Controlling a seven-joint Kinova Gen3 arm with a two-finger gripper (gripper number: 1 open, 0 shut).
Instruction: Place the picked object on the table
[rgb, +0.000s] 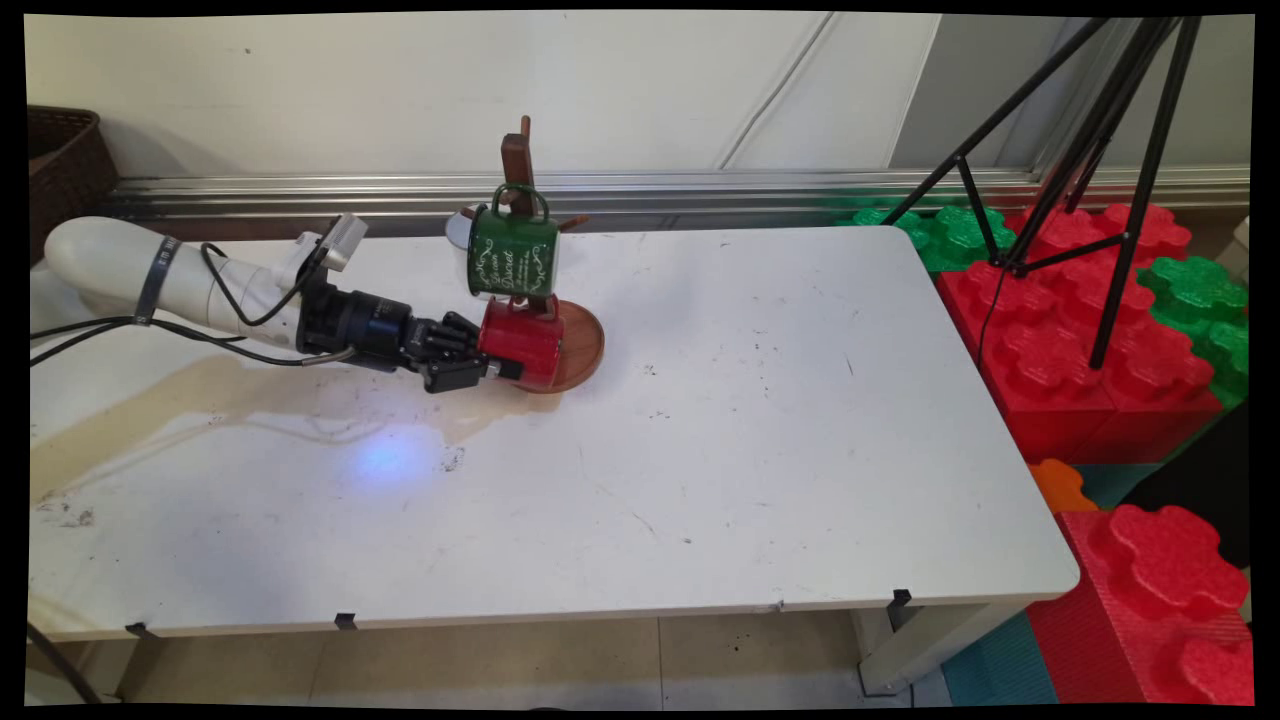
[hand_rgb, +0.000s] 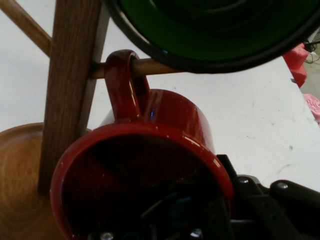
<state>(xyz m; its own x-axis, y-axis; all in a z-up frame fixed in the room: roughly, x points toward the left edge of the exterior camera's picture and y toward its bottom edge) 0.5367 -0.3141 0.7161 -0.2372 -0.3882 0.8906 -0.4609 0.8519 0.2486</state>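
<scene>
A wooden mug tree (rgb: 517, 160) stands on a round wooden base (rgb: 580, 350) at the back middle of the white table (rgb: 760, 420). A green mug (rgb: 513, 255) hangs by its handle from an upper peg. Just below it, my gripper (rgb: 495, 355) reaches in from the left and is shut on the rim of a red mug (rgb: 520, 342) lying on its side. In the hand view the red mug (hand_rgb: 165, 120) has its handle looped over a lower peg (hand_rgb: 150, 66) beside the post (hand_rgb: 70, 90), under the green mug (hand_rgb: 215, 30). One finger is inside the mug, the other (hand_rgb: 260, 200) outside.
A pale cup (rgb: 460, 228) shows partly behind the green mug. Large red and green foam blocks (rgb: 1080, 320) and a black tripod (rgb: 1100, 150) stand past the table's right edge. A dark wicker basket (rgb: 65, 160) sits at the far left. My arm's brownish shadow (rgb: 200, 400) crosses the table's left part.
</scene>
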